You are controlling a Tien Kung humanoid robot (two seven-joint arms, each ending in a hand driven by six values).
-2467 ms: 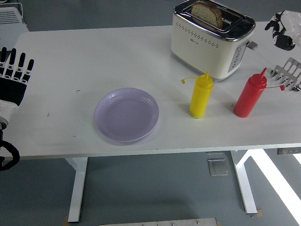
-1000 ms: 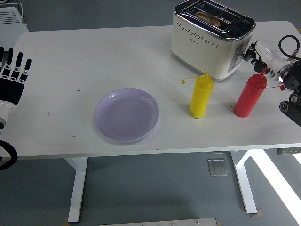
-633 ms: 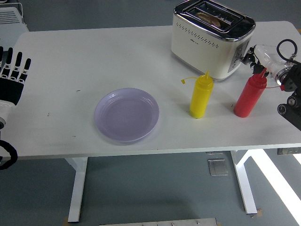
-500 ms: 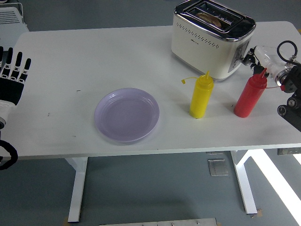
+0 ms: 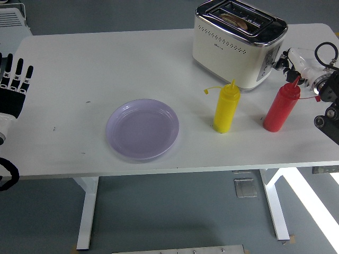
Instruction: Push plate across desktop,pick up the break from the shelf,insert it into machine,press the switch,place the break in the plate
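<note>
One slice of bread sits sunk low in the slot of the toaster, only its top edge showing, which suits a lever already pushed down so the bread can toast. The toaster stands at about 1 o'clock on the tabletop, its control end turned toward 3 o'clock, where the right hand can get at it. That hand comes in from the right edge and is at the toaster's lever end, fingertips touching or just beside the switch; it holds nothing I can make out, and how far its fingers are curled I cannot tell.

Near the hand, a red squeeze bottle stands upright just beside the wrist, so the arm has to pass over or behind it. A yellow squeeze bottle stands upright in front of the toaster. The lilac plate lies empty toward 6 o'clock, well apart from the toaster, waiting for the toast. The left hand rests at 9 o'clock, fingers straight and spread, holding nothing.
</note>
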